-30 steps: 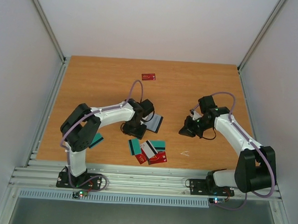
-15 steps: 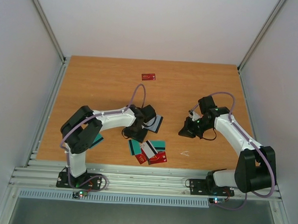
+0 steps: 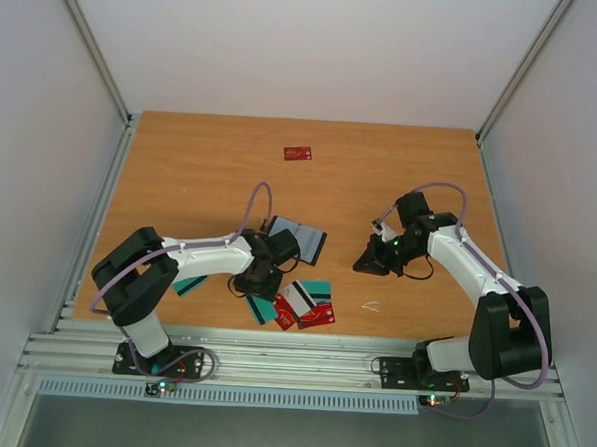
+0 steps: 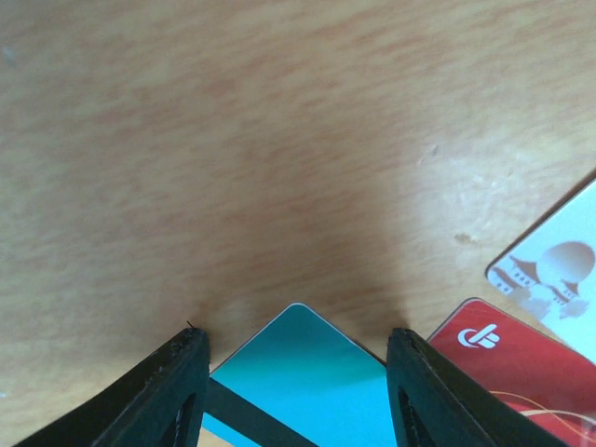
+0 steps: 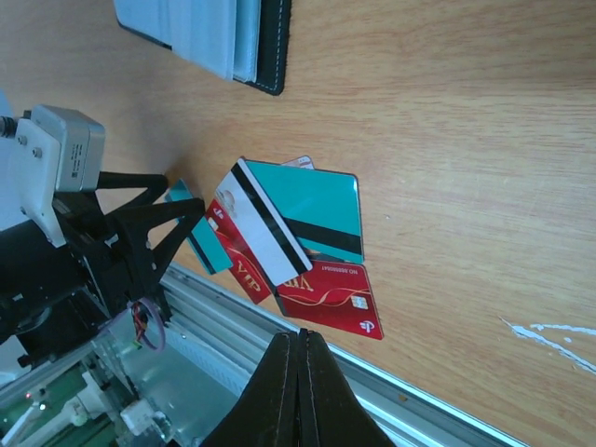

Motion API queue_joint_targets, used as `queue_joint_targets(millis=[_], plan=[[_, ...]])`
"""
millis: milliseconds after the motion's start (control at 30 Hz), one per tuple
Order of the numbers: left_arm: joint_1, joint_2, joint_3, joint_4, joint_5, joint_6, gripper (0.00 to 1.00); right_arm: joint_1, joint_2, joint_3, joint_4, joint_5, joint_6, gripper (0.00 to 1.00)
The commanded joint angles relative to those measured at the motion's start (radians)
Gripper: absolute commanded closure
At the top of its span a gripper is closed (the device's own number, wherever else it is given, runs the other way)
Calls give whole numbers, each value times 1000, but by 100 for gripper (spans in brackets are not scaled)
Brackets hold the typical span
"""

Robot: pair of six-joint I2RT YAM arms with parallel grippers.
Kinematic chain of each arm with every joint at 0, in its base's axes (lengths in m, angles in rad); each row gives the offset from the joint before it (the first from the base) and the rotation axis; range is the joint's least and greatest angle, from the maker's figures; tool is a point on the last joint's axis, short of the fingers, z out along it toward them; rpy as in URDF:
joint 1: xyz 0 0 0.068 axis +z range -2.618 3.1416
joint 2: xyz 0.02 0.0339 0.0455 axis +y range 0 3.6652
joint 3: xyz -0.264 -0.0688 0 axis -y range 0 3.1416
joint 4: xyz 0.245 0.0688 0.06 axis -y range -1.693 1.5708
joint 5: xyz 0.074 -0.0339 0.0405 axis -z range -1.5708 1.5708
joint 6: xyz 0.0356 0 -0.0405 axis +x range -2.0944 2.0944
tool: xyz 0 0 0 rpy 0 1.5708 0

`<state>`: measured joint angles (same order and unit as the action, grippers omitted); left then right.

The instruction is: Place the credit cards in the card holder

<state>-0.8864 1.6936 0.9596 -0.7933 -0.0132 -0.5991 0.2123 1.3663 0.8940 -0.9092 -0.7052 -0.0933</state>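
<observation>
The left gripper [image 4: 296, 340] is seen spread wide and low over the table [image 4: 233, 140]. The corner of a teal card [image 4: 307, 396] lies flat between its two fingers. Whether the fingers touch the card's edges cannot be told. A dark stripe is seen across the near end of that card.

Just to the right lies a red card [image 4: 521, 372] stamped with a white emblem. Past it lies a white card [image 4: 559, 270] printed with a domed building in grey. In the right wrist view the letters "VIP" are read on this red card. A second red card [image 5: 331, 291] there carries a white emblem and a row of digits too small to be read. A second teal card [image 5: 321, 209], crossed by a dark stripe, is laid partly over it.

The right gripper [image 5: 298, 343] is closed tight on nothing and is held over the table, well apart from the heap.

The card holder [image 3: 300, 240] lies open on the table beyond the heap, between the two arms, its pale inside turned up. A lone red card [image 3: 298, 152] is seen far back; its print cannot be read.
</observation>
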Motion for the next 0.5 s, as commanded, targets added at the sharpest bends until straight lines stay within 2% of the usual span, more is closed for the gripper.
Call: queue_joint_targets(millis=[0,267,467], plan=[[-38,14,-74,-61,-7,-90,47,2,25,4,18,-66,-32,98],[-132,21,-69,-125,3,-197,47,17,31,-38,91,-137,32,98],[-152,-3,0,-208,-28,-246,45,71,-53,-110,116,-142,153,97]])
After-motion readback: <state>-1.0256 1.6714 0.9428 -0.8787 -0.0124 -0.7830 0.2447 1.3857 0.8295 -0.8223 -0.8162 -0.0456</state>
